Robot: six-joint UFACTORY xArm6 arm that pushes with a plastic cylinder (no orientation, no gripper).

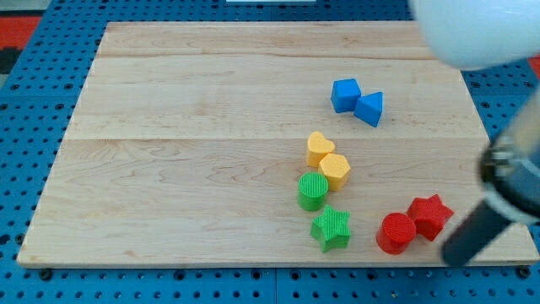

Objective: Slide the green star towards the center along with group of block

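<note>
The green star (331, 229) lies near the board's bottom edge, right of the middle. Just above it stands a green cylinder (313, 191), then a yellow hexagon (335, 171) and a yellow heart (319, 149), forming a close group. My tip (450, 256) is at the view's lower right, just right of the red star (429, 216) and well to the right of the green star. The red cylinder (396, 234) lies between the tip and the green star, touching the red star.
A blue cube (345, 95) and a blue triangular block (369, 109) sit together at the upper right. The blurred white arm body (472, 29) fills the top right corner. The wooden board (169, 169) lies on a blue perforated table (17, 169).
</note>
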